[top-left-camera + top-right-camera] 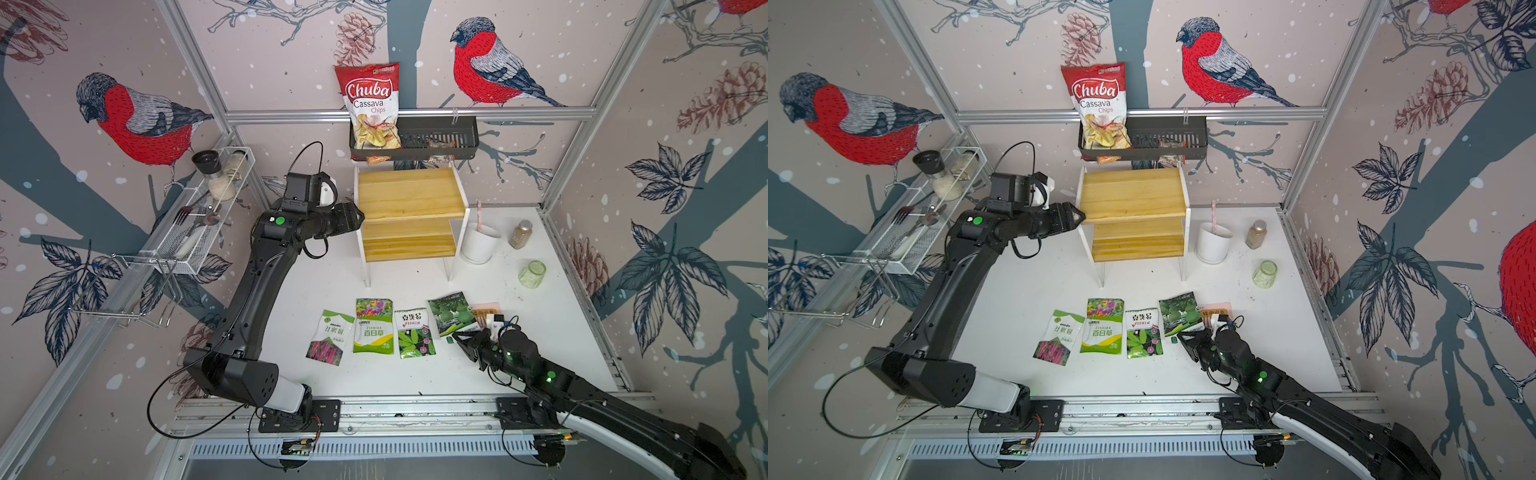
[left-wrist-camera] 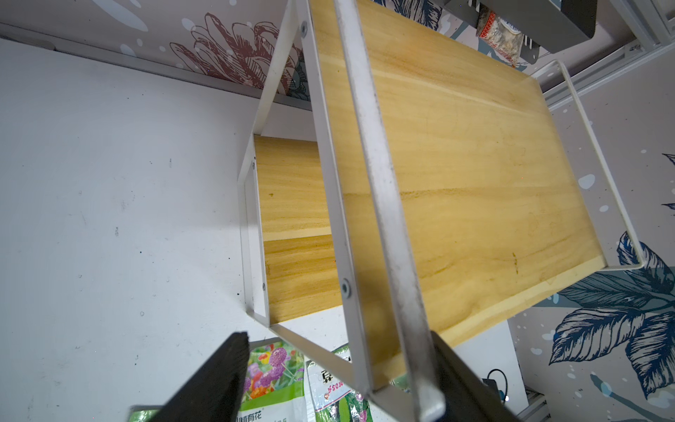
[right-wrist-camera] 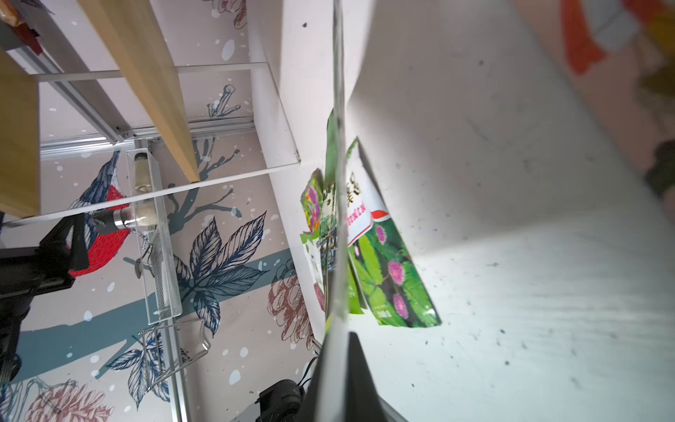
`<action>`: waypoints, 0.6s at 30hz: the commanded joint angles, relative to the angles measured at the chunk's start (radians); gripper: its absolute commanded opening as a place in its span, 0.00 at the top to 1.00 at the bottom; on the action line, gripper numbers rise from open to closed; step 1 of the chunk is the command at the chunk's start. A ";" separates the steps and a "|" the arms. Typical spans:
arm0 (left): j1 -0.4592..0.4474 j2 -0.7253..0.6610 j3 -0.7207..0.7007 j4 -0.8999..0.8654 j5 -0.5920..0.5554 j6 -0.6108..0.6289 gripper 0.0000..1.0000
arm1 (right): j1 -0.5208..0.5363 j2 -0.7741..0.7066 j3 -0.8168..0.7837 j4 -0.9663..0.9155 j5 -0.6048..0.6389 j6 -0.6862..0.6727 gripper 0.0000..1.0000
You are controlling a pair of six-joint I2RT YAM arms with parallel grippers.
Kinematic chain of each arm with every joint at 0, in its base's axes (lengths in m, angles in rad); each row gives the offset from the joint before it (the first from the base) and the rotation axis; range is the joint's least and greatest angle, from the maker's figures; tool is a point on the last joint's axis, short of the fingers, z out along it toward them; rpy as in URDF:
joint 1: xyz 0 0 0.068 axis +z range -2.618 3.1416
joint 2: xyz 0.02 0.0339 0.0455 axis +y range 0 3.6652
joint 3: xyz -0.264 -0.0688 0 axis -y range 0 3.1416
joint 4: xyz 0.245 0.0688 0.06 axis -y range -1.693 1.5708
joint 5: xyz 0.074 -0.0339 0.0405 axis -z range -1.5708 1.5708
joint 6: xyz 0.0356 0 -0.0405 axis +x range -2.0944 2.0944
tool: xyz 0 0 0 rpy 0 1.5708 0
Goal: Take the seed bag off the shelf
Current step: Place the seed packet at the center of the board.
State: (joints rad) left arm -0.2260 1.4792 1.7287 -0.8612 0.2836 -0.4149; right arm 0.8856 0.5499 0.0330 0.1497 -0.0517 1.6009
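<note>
The right gripper [image 1: 457, 336] is pressed together on the near corner of a dark green seed bag [image 1: 451, 313] printed with round melons. In its wrist view the seed bag [image 3: 336, 175] shows edge-on, running straight out from between the closed jaws. The bag is down by the white table [image 1: 540, 353], and whether its far end rests there cannot be told.

Just beside the gripper on its outer side lies a pinkish packet [image 1: 485, 311]. On its inner side lie a mimosa packet [image 1: 415, 332], a zinnia packet [image 1: 374, 326] and a white-and-green packet [image 1: 330, 336], flat in a row.

Well ahead of it stands the shelf [image 1: 409, 195], two yellowish boards on white legs. The left gripper [image 1: 360, 216] is spread at the shelf's side, its fingers [image 2: 219, 380] either side of the white side rail [image 2: 380, 190].
</note>
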 commanded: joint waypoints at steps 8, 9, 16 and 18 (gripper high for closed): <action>0.004 -0.022 -0.035 -0.016 -0.051 -0.015 0.24 | 0.002 0.092 -0.083 0.068 -0.001 0.097 1.00; 0.004 -0.026 -0.037 -0.018 -0.056 -0.013 0.23 | 0.001 0.107 -0.085 0.068 -0.014 0.106 1.00; 0.004 -0.035 -0.026 -0.048 -0.095 0.002 0.16 | 0.000 0.178 -0.034 -0.059 -0.089 0.106 0.77; 0.004 -0.037 -0.019 -0.055 -0.108 0.004 0.12 | -0.005 0.174 -0.015 -0.097 -0.095 0.106 0.32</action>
State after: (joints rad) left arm -0.2253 1.4498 1.6985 -0.8673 0.2287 -0.4213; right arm 0.8833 0.7231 0.0078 0.1368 -0.1165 1.7046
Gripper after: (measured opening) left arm 0.869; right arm 0.325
